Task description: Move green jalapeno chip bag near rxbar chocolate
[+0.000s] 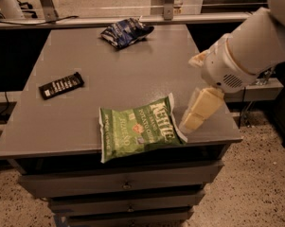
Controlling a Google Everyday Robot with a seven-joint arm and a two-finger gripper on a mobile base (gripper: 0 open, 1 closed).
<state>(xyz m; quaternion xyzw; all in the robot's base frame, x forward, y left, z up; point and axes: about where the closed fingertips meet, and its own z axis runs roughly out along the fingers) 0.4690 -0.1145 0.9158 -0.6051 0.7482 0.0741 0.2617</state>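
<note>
The green jalapeno chip bag lies flat near the front edge of the grey table, with its white "Kettle" lettering facing up. The rxbar chocolate, a small black bar with white lettering, lies at the table's left side, well apart from the bag. My gripper hangs from the white arm at the right. Its tip is just right of the bag's right edge, low over the table.
A dark blue and white snack bag lies at the table's back middle. Drawers sit below the table's front edge. A railing and counter run behind the table. Speckled floor lies to the right.
</note>
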